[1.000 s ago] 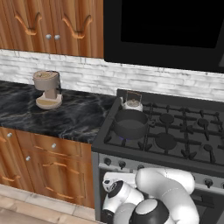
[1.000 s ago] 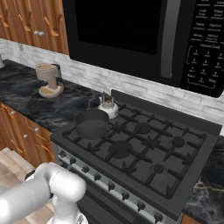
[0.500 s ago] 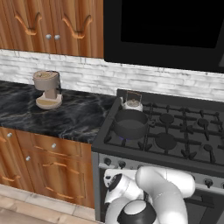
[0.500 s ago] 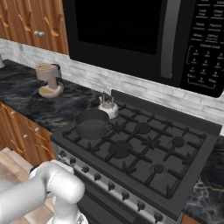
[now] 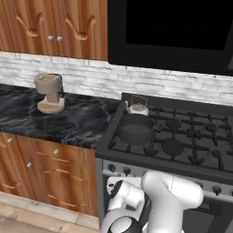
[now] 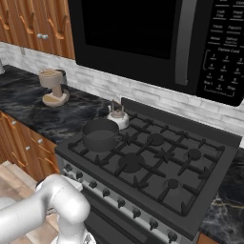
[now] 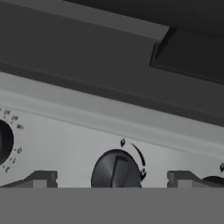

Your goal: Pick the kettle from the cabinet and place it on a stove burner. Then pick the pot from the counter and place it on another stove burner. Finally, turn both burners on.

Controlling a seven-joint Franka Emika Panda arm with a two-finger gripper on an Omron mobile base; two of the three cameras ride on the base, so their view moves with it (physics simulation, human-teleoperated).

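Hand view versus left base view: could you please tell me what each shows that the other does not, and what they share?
Hand view: the open gripper framing a dark knob, with its arrow marking. Left base view: the kettle and the pot on the stove, the coffee machine on the counter. Shared: the stove's silver knob panel.

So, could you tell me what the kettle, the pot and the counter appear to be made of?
Kettle: likely polished metal, silvery-white and shiny.
Pot: probably matte dark metal, flat grey with no glare.
Counter: looks like glossy black marble, with pale veins and a sheen.
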